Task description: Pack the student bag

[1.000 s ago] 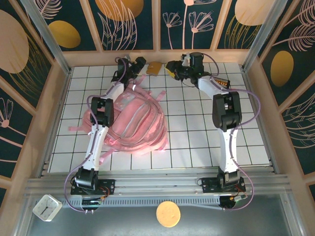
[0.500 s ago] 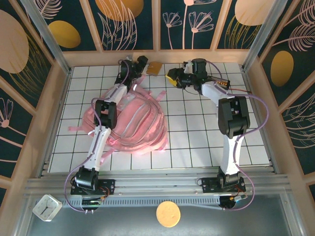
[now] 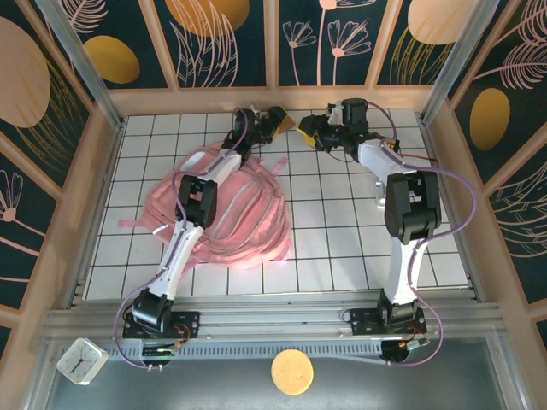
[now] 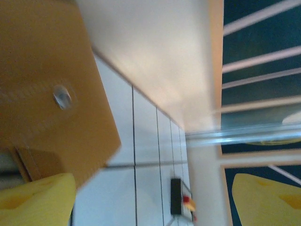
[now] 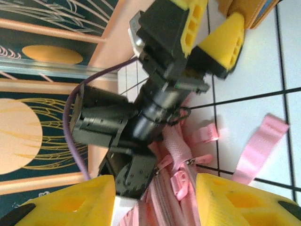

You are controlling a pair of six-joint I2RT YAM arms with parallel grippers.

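The student bag [image 3: 239,213] is laid flat on the left half of the white gridded bench [image 3: 342,248], partly covered by the left arm, with a pink strap [image 5: 256,146] trailed toward the rear. At the rear edge a brown snap-fastened pouch [image 4: 47,70] is reached by the left hand [image 3: 272,120], its yellow fingers [image 5: 225,44] spread wide at the pouch's edge. The right hand [image 3: 306,130] is held just beside it, fingers parted and empty. A small black item with a red part [image 4: 176,195] is seen near the right wall. The bench is enclosed by wooden rails and dark panels [image 3: 128,51] painted with gold leaves.
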